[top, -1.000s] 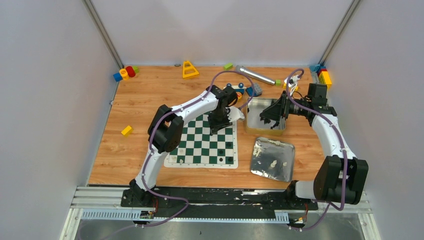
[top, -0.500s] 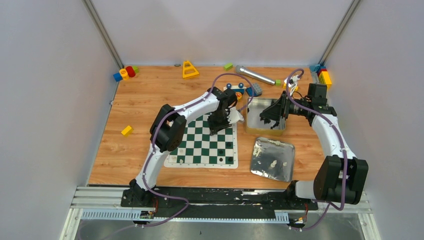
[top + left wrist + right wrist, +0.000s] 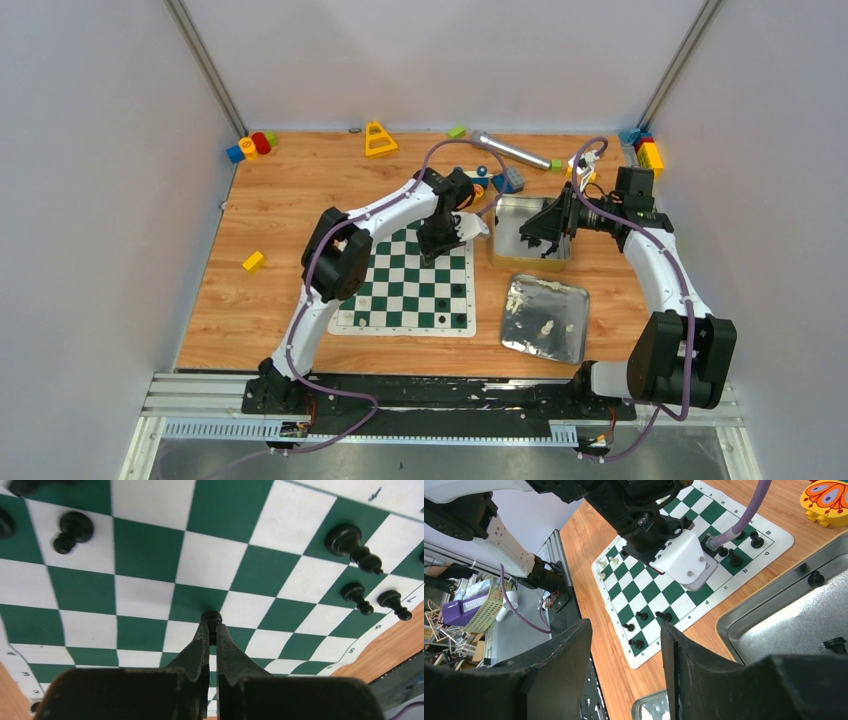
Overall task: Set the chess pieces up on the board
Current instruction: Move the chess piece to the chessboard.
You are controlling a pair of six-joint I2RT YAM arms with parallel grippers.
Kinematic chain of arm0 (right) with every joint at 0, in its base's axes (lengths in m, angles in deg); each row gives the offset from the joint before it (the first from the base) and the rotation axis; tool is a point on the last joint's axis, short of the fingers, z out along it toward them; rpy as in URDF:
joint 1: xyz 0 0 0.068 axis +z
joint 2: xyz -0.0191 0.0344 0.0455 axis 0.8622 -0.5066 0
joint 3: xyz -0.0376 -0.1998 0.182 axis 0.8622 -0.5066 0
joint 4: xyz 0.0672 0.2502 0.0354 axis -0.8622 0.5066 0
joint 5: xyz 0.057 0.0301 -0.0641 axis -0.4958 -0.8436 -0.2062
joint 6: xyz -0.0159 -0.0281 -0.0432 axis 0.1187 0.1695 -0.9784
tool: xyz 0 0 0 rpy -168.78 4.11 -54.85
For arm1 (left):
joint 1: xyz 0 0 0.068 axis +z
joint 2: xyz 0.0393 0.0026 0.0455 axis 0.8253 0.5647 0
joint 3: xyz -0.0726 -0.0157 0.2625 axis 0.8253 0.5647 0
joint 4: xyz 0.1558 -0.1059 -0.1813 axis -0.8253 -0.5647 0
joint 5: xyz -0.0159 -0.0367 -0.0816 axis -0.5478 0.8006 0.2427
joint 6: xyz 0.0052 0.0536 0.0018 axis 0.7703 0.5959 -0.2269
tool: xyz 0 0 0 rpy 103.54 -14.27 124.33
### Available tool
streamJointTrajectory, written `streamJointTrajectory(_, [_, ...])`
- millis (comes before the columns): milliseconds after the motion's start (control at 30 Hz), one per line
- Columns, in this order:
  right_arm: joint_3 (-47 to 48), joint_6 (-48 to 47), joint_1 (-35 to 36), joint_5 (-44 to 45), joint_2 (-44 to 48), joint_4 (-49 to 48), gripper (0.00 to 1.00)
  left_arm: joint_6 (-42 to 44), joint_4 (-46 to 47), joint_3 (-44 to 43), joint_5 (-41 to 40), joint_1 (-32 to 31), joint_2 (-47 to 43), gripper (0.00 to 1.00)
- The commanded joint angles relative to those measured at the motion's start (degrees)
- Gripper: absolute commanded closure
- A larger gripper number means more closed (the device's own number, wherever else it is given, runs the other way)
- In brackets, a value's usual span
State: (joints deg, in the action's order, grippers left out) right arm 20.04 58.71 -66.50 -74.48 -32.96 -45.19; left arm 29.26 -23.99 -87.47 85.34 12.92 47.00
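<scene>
**Overhead and wrist views: one piece in hand.** The wooden table (image 3: 280,200) carries one board (image 3: 400,290) near its centre. Two metal tins lie beside the board, a deep tin (image 3: 510,201) at 2 o'clock from it and a flat tin (image 3: 545,298) at 4 o'clock.

The left gripper (image 3: 211,628) hangs over the board's 1 o'clock corner. Its fingers are pressed together on the head of one black piece (image 3: 211,615) at a green square. Whether the base touches the mat cannot be told. The right gripper (image 3: 624,630), jaws apart and empty, hovers over the deep tin.

Judged step: a single black piece is gripped for transfer to its starting square. The next move calls for keeping it upright, centring it on that square, and releasing without knocking its neighbours.

Counts:
- **Left wrist view:** four free-standing black pieces (image 3: 72,529) show whole, and others are cut by the frame edge.
- **Right wrist view:** four black stand clustered at the board's 7 o'clock edge, and three white pieces (image 3: 600,563) stand at 9 o'clock.
- **Tins:** at least three black lie in the deep tin, while the contents of the flat tin are too small to count.
</scene>
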Motion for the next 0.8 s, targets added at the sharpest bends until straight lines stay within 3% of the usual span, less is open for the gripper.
streamJointTrajectory(0, [-0.1, -1.3, -0.4, -1.4, 0.1, -0.9, 0.46, -2.0, -0.8, -6.4, 1.5, 0.2, 1.8, 1.00])
streamJointTrajectory(367, [-0.2, -1.4, -0.4, -1.4, 0.1, -0.9, 0.47, -3.9, -0.9, -16.7, 1.0, 0.2, 7.9, 1.00])
streamJointTrajectory(767, [-0.2, -1.4, -0.4, -1.4, -0.3, -0.8, 0.46, -4.0, -0.1, -18.5, 0.1, 0.2, 9.6, 1.00])
